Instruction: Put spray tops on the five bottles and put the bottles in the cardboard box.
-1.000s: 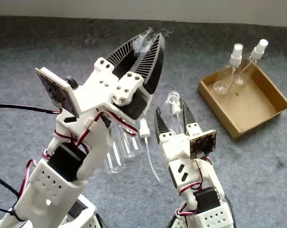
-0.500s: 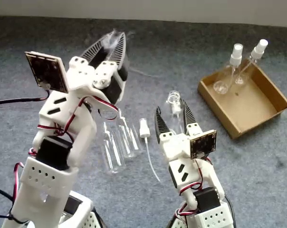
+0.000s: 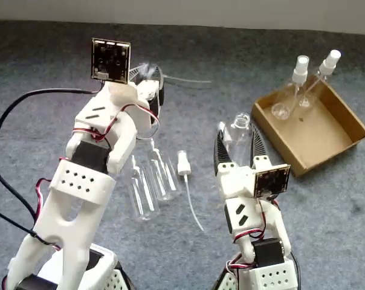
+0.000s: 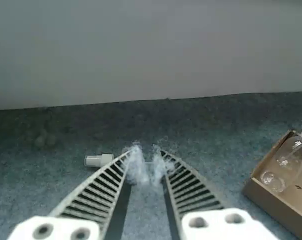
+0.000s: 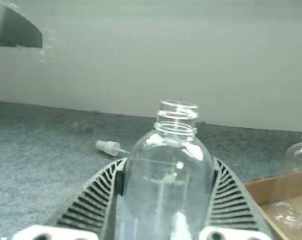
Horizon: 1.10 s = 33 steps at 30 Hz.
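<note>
My right gripper [image 3: 237,138] [image 5: 168,167] is shut on a clear, uncapped bottle [image 3: 240,122] [image 5: 177,125], held upright above the carpet. My left gripper [image 3: 147,77] [image 4: 146,169] is raised at the back, its lint-covered fingers a narrow gap apart with nothing between them. Just beyond it a white spray top [image 4: 98,160] [image 5: 108,146] lies on the carpet, its thin tube [image 3: 188,80] pointing right. Another spray top [image 3: 184,164] lies between the arms. Clear bottles [image 3: 147,181] lie side by side under the left arm. The cardboard box [image 3: 342,115] [image 4: 271,192] holds two capped bottles [image 3: 298,81].
Grey carpet covers the table up to a pale wall at the back. The box stands at the right, its open side up. Bare carpet lies between the right gripper and the box, and in front of the box.
The left arm has swung left and toward the back. The right gripper has moved slightly right with the bottle.
</note>
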{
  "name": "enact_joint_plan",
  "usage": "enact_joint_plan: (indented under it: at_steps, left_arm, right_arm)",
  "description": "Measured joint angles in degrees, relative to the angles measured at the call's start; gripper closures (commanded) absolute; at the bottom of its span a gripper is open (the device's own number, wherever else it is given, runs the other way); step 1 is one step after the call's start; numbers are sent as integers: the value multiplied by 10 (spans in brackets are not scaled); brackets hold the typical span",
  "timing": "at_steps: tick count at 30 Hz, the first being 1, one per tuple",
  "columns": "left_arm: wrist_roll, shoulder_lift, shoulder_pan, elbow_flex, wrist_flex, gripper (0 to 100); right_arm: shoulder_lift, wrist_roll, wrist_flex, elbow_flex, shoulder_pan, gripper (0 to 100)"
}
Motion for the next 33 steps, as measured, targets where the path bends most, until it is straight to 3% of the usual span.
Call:
enact_joint_plan:
  at_steps: [14,24,33]
  left_arm:
    - [-2,217,-31,-111,0,976]
    - [-196,381,-60,-196,0,975]
    - [-268,571,-69,-368,0,974]
  right_arm:
    - [0,0,14,0,4,857]
    - [0,0,14,0,4,857]
    - [0,0,29,0,3,857]
